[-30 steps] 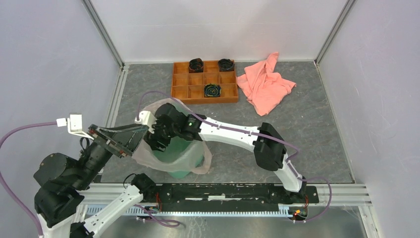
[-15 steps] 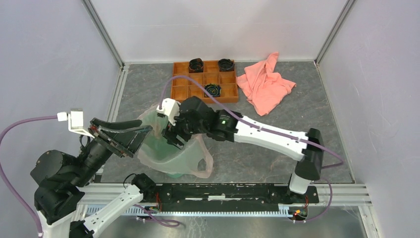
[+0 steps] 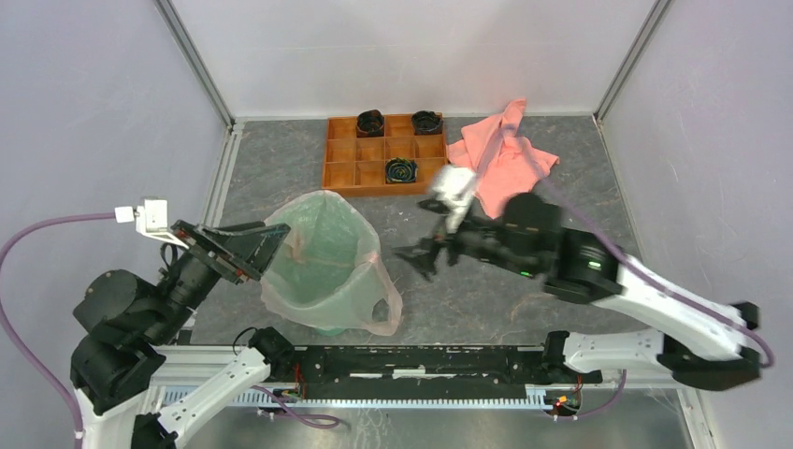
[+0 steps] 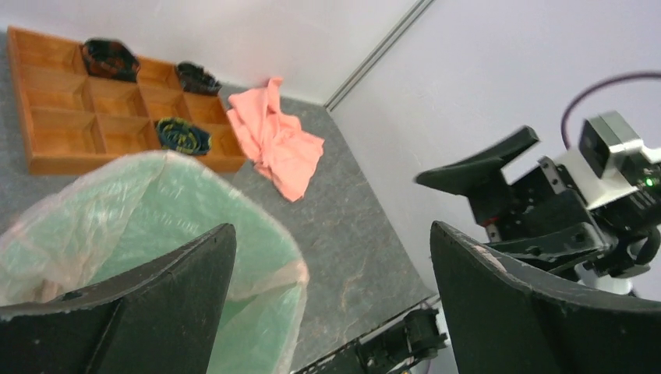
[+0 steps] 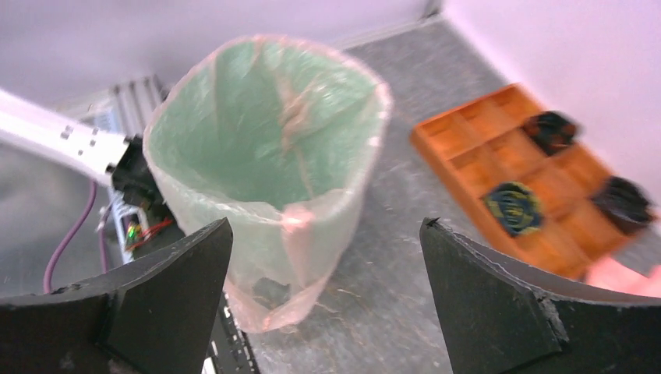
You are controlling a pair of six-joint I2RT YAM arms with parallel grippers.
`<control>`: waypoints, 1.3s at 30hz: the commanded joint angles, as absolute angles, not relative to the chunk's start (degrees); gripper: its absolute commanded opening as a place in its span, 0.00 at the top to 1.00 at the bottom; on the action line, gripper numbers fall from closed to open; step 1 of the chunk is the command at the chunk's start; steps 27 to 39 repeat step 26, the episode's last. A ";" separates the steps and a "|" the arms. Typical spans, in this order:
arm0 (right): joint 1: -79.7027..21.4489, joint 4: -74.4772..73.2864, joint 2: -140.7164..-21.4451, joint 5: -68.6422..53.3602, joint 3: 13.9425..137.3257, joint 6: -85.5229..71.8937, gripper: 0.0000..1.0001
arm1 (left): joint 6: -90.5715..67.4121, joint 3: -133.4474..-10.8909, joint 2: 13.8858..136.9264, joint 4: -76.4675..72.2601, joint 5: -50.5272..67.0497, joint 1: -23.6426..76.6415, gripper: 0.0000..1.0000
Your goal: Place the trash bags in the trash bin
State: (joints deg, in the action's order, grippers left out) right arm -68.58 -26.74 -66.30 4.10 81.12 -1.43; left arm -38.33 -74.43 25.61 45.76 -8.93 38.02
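While I watch from the top camera, the pale pink trash bag (image 3: 301, 245) sits inside the mint-green trash bin (image 3: 332, 326) with its mouth spread over the rim and one handle loop hanging down the near right side. The bin stands on the grey table (image 3: 580, 243) near the left arm's base. The left gripper (image 3: 266, 251) is at the bin's left rim with its jaws apart, though I cannot tell whether it touches the film. The right gripper (image 3: 423, 257) is off to the right of the bin, clear of it, blurred but visibly spread. Behind them lie the orange compartmented tray (image 3: 341, 150), with three dark round items in its cells, and a salmon-pink towel (image 3: 500, 159) just right of it. From the left wrist camera, the left gripper (image 4: 334, 230) has its fingers (image 4: 156, 300) wide apart, holding nothing (the bag's rim passes under the left one), and the lined bin (image 4: 179, 226) fills the lower left. From the right wrist camera, the right gripper (image 5: 326, 226) is also wide open and empty. The bag (image 5: 343, 206) drapes over the bin's rim and down its outer wall, and the tray (image 5: 468, 148) lies beyond to the right.
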 commanded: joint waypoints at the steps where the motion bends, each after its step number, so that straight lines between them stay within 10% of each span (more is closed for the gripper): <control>1: -68.71 -29.06 -53.71 19.64 80.60 -0.78 0.02 | -33.87 -83.43 32.16 41.52 -7.85 38.14 0.00; 39: -68.63 -23.40 -36.21 24.31 75.60 -0.65 0.02 | -31.63 -86.65 38.01 39.29 -9.20 38.16 0.00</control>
